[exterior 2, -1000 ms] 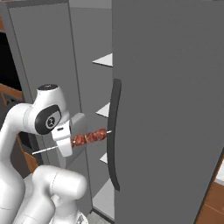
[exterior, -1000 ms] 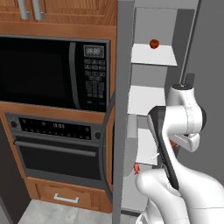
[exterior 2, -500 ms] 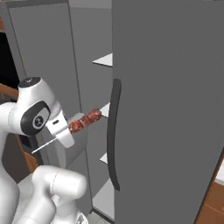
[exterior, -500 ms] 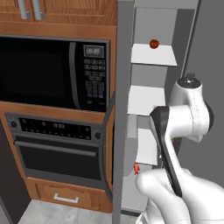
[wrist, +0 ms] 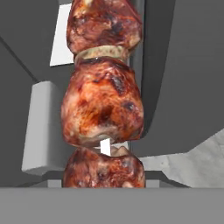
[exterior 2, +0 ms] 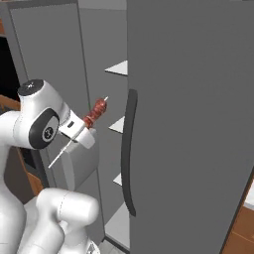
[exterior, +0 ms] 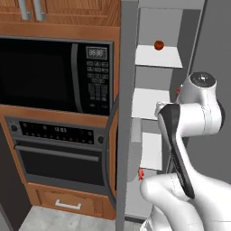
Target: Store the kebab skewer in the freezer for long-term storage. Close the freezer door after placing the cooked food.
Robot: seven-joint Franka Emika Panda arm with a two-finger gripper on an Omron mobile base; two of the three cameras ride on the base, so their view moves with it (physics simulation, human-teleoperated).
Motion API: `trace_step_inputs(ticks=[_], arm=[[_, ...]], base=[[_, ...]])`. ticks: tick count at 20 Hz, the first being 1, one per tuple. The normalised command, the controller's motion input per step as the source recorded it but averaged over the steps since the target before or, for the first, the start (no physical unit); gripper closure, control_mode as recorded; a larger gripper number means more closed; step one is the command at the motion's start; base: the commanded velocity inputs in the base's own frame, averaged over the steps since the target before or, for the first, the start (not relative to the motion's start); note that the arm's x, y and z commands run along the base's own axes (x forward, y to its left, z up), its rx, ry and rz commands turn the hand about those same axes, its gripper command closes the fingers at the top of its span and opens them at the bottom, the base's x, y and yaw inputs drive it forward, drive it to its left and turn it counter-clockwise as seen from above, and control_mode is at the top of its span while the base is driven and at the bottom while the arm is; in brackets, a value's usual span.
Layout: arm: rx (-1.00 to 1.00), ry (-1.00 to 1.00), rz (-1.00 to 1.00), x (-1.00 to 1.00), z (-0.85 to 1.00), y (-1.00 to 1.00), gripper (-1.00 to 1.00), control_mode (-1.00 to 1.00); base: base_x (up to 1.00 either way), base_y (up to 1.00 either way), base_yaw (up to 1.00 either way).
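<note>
My gripper [exterior 2: 86, 124] is shut on the kebab skewer [exterior 2: 95, 112], held in the air in front of the open freezer [exterior 2: 101, 54]. The skewer tilts up, its reddish-brown meat end toward the white shelves [exterior 2: 119, 68] and its pale bare end pointing down-left. In the hand view the meat chunks [wrist: 103, 109] loom very close. The freezer door [exterior 2: 44, 54] stands swung open on the left; in the left base view it shows edge-on [exterior: 128, 90] with the freezer's shelves [exterior: 158, 57] beyond. My arm hides the gripper in that view.
A round red-orange ball [exterior: 159, 45] sits on the top freezer shelf. The plain grey fridge door [exterior 2: 198, 124] with its dark handle [exterior 2: 128, 154] is close on the right. A black microwave [exterior: 49, 74] and oven [exterior: 58, 158] stand left of the freezer door.
The arm has lifted the skewer and tipped it from nearly level to pointing steeply up toward the freezer shelves. The grip has stayed shut.
</note>
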Motion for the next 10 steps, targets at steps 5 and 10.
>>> trace_step_inputs(ticks=[5, 10], arm=[[-0.17, -0.18, 0.00, 0.66, 0.56, 0.00, 1.00, -1.00], [-0.03, -0.24, 0.00, 0.87, 0.35, -0.10, 1.00, -1.00]], base=[[0.00, 0.00, 0.00], [0.00, 0.00, 0.00]])
